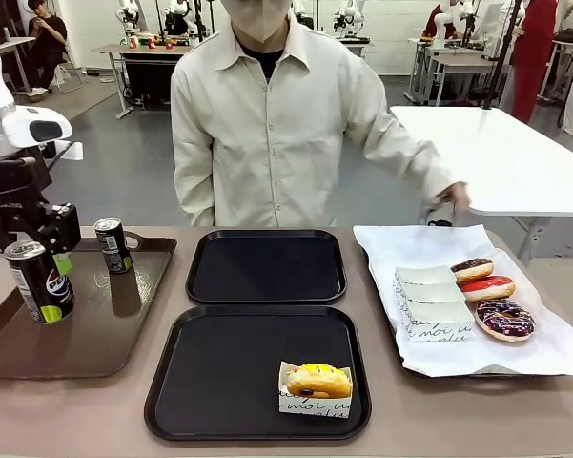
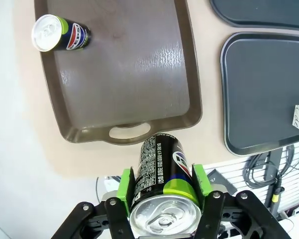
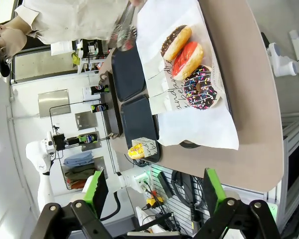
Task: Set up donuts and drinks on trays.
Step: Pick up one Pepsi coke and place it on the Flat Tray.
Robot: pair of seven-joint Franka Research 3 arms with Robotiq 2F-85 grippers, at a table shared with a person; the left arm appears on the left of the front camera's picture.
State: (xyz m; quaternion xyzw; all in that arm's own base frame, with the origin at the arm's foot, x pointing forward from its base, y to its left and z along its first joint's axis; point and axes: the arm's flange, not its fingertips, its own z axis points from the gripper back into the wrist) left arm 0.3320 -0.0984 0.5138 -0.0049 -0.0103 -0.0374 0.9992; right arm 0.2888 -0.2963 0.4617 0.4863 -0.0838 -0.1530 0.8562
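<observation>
My left gripper (image 1: 33, 250) is shut on a black Pepsi can (image 1: 43, 286), held upright over the left part of the brown tray; in the left wrist view the green pads (image 2: 125, 185) clamp this can (image 2: 161, 174). A second can (image 1: 112, 245) stands at that tray's far side. Two black trays lie in the middle: the far one (image 1: 267, 266) is bare, and the near one (image 1: 229, 382) carries a yellow donut (image 1: 317, 381) in a white box. My right gripper (image 3: 155, 194) is open, high above the table's right end, with nothing between its fingers.
The brown handled tray (image 1: 95, 334) lies at the left. At the right, a paper-lined tray (image 1: 391, 243) holds chocolate (image 1: 472, 269), red (image 1: 488, 287) and purple-sprinkle (image 1: 504, 319) donuts beside white boxes (image 1: 431, 301). The person stands across the table, one hand (image 1: 453, 198) beyond that tray.
</observation>
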